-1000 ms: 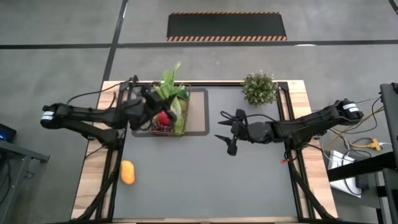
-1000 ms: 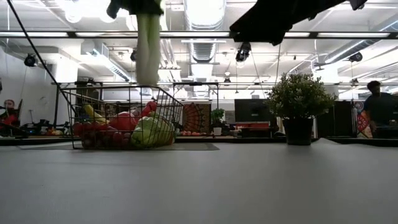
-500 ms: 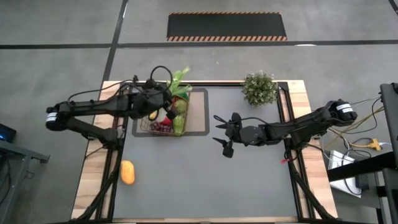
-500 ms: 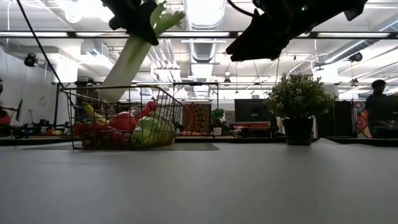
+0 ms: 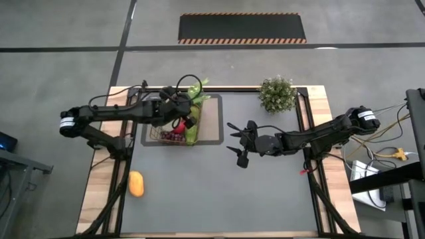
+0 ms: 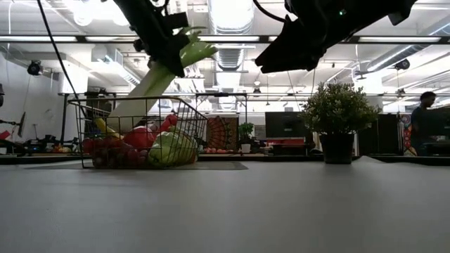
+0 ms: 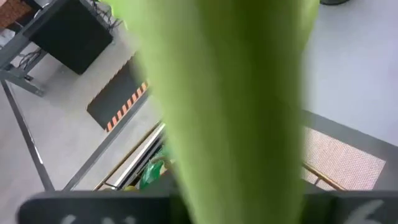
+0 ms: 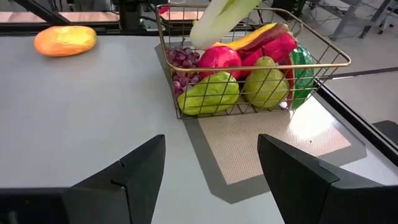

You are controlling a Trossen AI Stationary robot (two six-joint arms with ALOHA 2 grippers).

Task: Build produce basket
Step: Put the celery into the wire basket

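Note:
The dark wire basket (image 5: 174, 129) (image 6: 140, 133) (image 8: 249, 68) stands on the tan mat, holding a red apple, green pears, grapes, a banana and a watermelon slice. My left gripper (image 5: 175, 107) (image 6: 165, 43) hovers over it, shut on the long leek (image 5: 194, 91) (image 6: 151, 81) (image 7: 236, 93), whose white end (image 8: 214, 22) dips to the basket's left rim. An orange fruit (image 5: 136, 184) (image 8: 65, 40) lies on the table near its left edge. My right gripper (image 5: 236, 143) (image 8: 211, 180) is open above the table's middle, right of the basket. My left gripper pinches the leek on its green upper stalk (image 6: 184, 55), just below the leaves, with the fingers lying across it from above. The leek slants, leaves up toward the right, white end down at the basket's left side. Whether that end touches the basket cannot be told.
A bushy potted plant (image 5: 277, 94) (image 6: 337, 112) stands at the table's far right. The tan mat (image 5: 212, 126) lies under the basket. Open grey tabletop lies in the near half. People show in the room behind the table.
My left gripper has come down over the basket and tipped. The leek, which hung upright a second ago, now slants with its white end swung to the basket's left side and its leaves to the right. My right gripper has come down slightly.

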